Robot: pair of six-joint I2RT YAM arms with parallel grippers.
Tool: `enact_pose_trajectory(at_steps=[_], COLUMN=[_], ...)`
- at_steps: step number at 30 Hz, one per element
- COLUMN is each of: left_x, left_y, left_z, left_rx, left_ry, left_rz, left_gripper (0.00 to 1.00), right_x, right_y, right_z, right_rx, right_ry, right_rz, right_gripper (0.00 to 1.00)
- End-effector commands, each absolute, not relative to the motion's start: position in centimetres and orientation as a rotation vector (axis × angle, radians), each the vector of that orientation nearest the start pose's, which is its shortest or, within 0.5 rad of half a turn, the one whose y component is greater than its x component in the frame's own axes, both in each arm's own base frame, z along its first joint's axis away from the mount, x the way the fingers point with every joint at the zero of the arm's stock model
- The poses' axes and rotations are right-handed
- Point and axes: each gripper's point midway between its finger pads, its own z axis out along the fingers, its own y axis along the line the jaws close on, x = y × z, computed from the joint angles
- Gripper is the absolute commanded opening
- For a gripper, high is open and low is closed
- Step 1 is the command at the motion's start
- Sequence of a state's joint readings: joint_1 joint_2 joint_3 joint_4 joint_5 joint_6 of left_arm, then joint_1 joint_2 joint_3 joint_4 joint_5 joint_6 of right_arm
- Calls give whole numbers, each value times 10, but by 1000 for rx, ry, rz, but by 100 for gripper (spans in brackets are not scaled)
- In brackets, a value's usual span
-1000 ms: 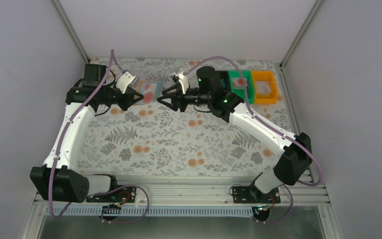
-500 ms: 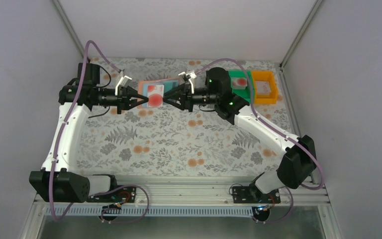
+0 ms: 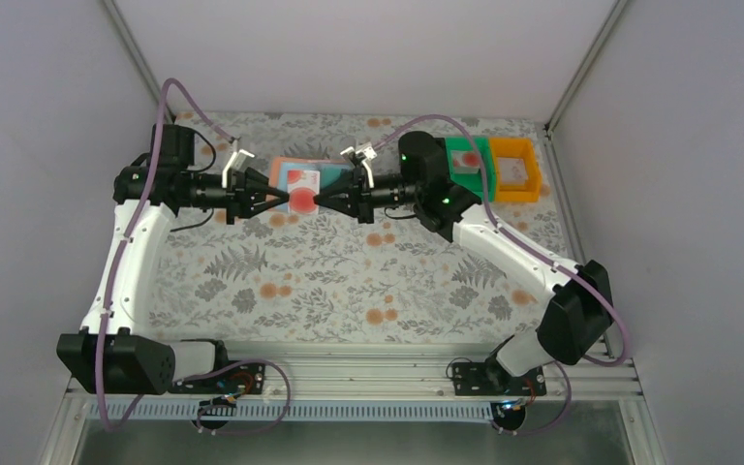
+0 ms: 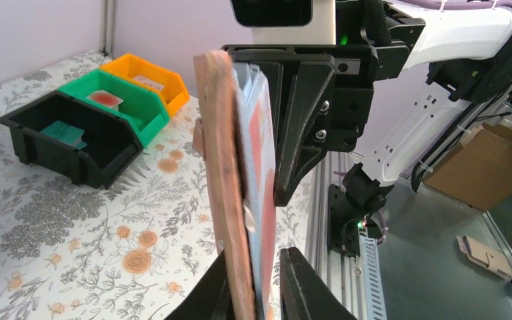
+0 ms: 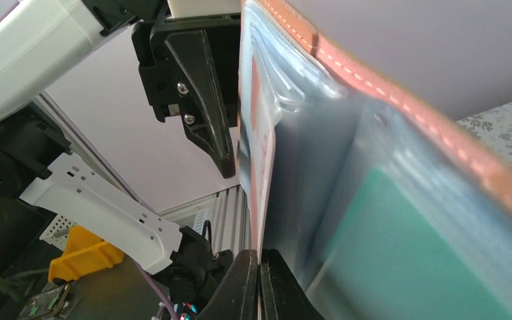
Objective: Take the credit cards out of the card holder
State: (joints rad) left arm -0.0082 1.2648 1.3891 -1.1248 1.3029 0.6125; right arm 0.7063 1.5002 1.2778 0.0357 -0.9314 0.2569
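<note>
Clamping the lifted card holder [image 3: 294, 175] at its left edge, the left gripper [image 3: 278, 201] anchors it. The right gripper [image 3: 321, 201], opposite, looks pinched on the red-marked white card [image 3: 302, 199]. The card's long axis runs front-back, and it likely pulls out rightward, toward the green bin [image 3: 472, 167].

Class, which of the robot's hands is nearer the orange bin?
Right. The right hand pinches the card holder on the side nearer the orange bin; the left hand pinches the opposite side, farther from it.
</note>
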Motion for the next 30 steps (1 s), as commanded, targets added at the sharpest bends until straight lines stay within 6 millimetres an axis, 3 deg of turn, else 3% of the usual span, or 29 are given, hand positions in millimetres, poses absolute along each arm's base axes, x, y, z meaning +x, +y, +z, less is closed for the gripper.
enact_pose_trajectory(at_steps=[1,4,7,17,21,26,30], left_x=[230,229,227,228,228,226,224], left_y=[-169,-169,-168,-164,-164,-164,-164], left_z=[365,365,365,369,369,370,371], left_rx=[1038,1042,1047,1031,1028,1031,1036], left_ry=[1632,1630,1626,1608,1603,1592,1582], left_rz=[-1258,-1256,-1252,-1257,-1262,-1273,-1276], left_gripper=[19,17,3,2,2,2,2], right_x=[226,228,230,234,231,237,239], right_y=[379,378,375,366,367,371,376], right_z=[366,368,367,358,361,358,358], right_rx=[-1185,-1202,-1205,-1195,-1205,-1188,-1189], right_ry=[1523,1534,1550,1573,1552,1566,1554], right_rz=[1447,1412,1388,1392,1418,1430,1455], right_gripper=[4,4,4,11,5,27,31])
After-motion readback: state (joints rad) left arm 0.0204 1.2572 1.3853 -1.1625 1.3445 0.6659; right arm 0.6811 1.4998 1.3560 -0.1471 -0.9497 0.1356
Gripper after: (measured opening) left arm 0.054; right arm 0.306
